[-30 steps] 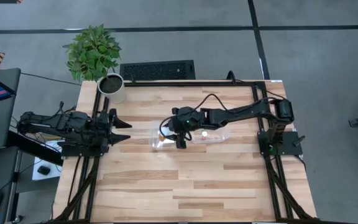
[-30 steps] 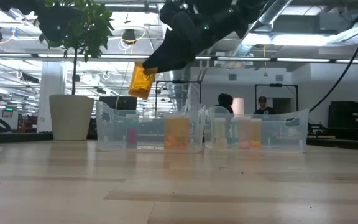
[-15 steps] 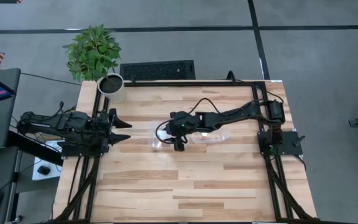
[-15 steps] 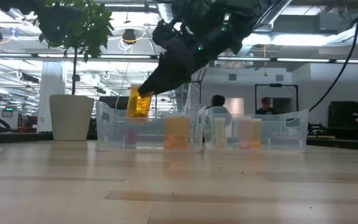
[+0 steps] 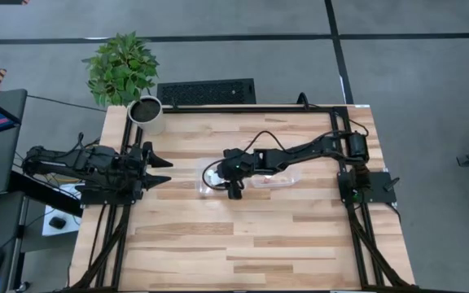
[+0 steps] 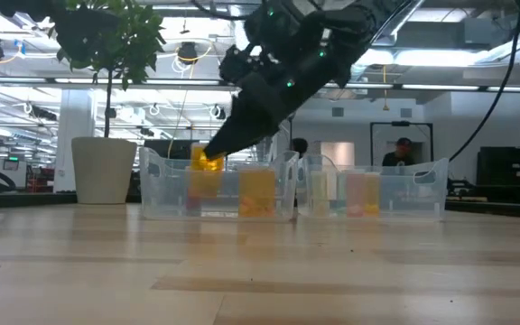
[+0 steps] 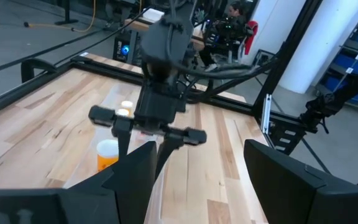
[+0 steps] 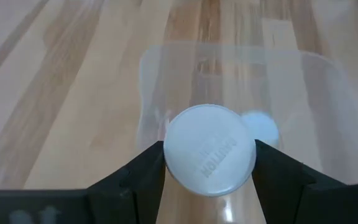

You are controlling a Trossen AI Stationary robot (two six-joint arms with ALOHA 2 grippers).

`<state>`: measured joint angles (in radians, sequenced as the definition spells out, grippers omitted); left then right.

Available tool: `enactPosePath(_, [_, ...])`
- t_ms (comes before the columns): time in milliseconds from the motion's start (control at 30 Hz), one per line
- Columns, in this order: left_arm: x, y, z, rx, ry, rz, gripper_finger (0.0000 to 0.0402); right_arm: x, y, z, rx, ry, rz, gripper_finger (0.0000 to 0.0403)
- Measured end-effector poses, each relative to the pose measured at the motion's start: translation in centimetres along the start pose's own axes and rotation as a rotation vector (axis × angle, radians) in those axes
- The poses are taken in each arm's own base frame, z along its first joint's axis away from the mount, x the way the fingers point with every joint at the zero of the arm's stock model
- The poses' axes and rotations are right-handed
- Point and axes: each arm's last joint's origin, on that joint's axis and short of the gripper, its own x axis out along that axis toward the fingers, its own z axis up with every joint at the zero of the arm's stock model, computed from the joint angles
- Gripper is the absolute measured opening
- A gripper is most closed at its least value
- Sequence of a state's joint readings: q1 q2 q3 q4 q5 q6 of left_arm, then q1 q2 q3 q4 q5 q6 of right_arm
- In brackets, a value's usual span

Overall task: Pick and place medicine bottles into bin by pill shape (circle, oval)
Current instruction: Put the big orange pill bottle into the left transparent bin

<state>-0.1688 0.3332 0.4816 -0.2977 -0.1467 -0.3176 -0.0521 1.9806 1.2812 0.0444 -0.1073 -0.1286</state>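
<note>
Now the wooden desk (image 5: 218, 236) carries two clear bins; the left-hand bin (image 6: 165, 194) sits under the right gripper (image 8: 210, 163), jaws clamped on an orange medicine bottle (image 6: 206, 168) just inside its rim. Likely light, rigid and slick, it is best gripped around the white cap (image 8: 210, 149). The left gripper (image 5: 163, 169) waits at the desk's left edge, jaws apart.

The right gripper (image 8: 209, 163) clamps a medicine bottle (image 8: 209, 158) between its two dark fingers (image 8: 143, 171), one finger against each side of the white cap. The cap faces the camera and bears embossed lettering. Beyond the fingertips lies a clear plastic bin (image 8: 319, 71) on the wooden table (image 8: 73, 74). Inside the bin, just past the held cap, a second, smaller white cap (image 8: 261, 127) is partly visible.
</note>
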Motion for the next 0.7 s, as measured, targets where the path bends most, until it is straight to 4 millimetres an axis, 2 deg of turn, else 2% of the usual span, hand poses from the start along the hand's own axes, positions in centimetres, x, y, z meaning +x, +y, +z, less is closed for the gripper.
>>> enactPosePath(100, [0.0, 0.0, 0.0, 0.0, 0.0, 0.0, 0.0235, 0.67, 0.05, -0.66, 0.003, 0.025, 0.004, 0.0222])
enactPosePath(700, [0.0, 0.04, 0.01, 0.001, -0.005, 0.014, 0.0235, 0.57, -0.06, -1.02, 0.014, 0.067, 0.005, 0.0228])
